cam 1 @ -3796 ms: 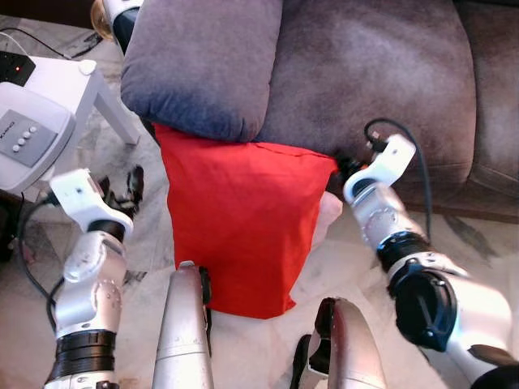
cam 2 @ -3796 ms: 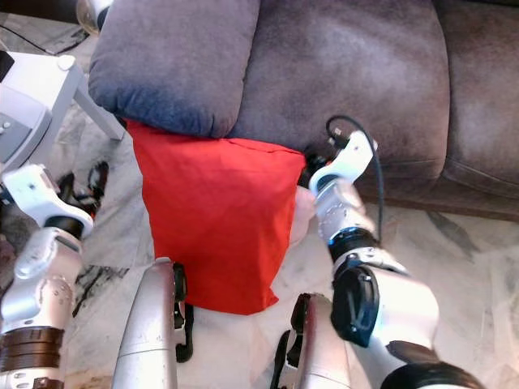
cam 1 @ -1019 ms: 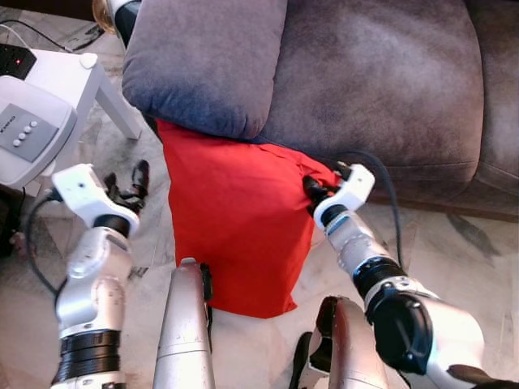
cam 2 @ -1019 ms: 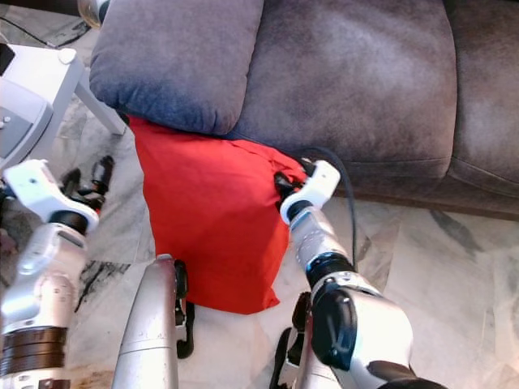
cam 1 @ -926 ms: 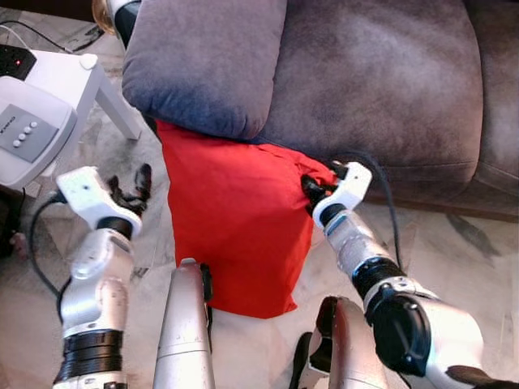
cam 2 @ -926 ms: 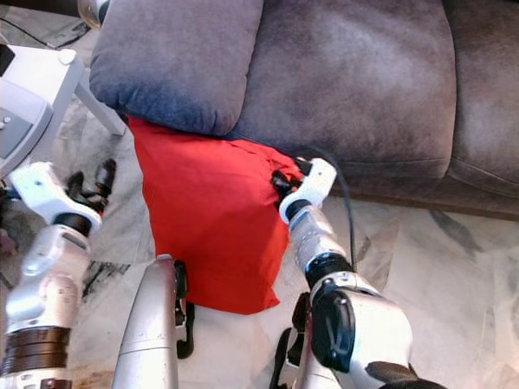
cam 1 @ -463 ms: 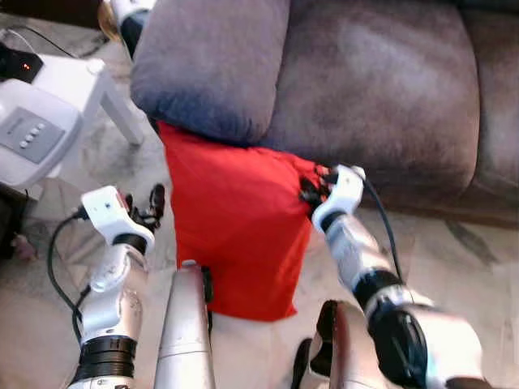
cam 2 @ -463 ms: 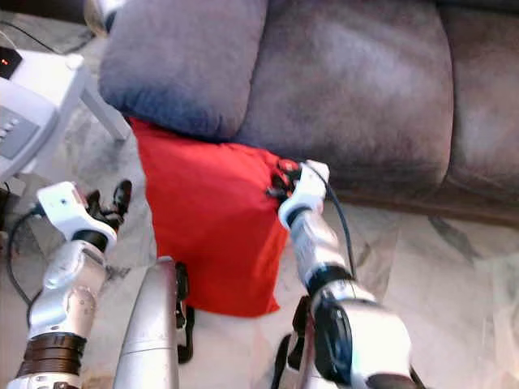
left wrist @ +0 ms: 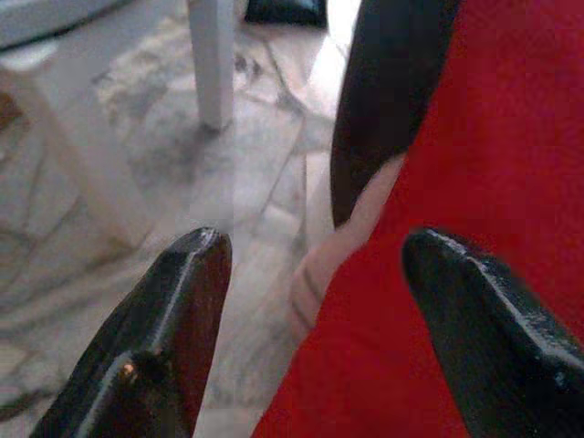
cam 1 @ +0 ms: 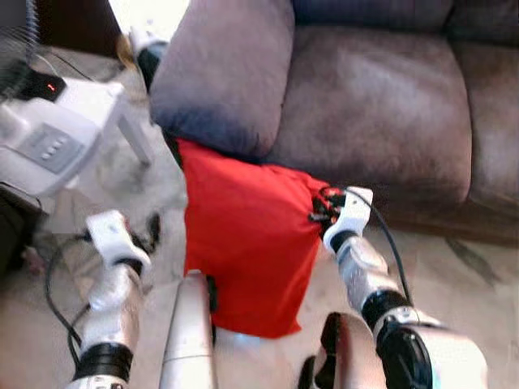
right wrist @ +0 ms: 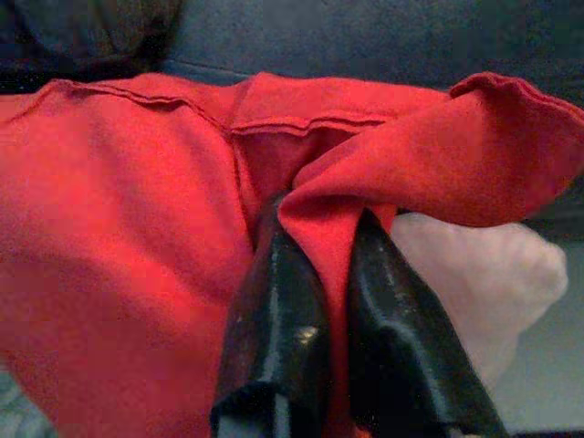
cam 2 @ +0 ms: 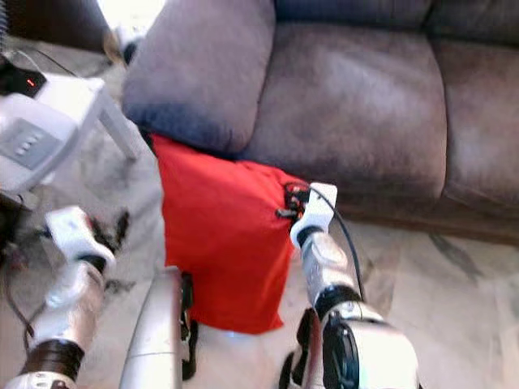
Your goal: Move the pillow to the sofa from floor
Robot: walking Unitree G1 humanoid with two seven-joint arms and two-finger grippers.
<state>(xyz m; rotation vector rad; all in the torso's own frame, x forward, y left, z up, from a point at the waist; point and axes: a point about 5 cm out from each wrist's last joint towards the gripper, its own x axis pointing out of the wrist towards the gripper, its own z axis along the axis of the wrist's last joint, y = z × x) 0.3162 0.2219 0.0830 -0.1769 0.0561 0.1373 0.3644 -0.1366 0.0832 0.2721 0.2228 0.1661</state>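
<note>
The red pillow (cam 1: pixel 243 243) stands on the marble floor (cam 1: pixel 478 275), leaning against the front of the sofa (cam 1: pixel 381 105), its soft cloth cover holding a pale insert (right wrist: pixel 474 274) that pokes out. The right gripper (cam 1: pixel 319 212) pinches the cover's upper corner. The left gripper (left wrist: pixel 310 310), just beside the pillow, is spread wide.

Home living room: grey sofa (cam 1: pixel 381 97), marble-look floor (cam 1: pixel 478 275), white side table (cam 1: pixel 89 105).
</note>
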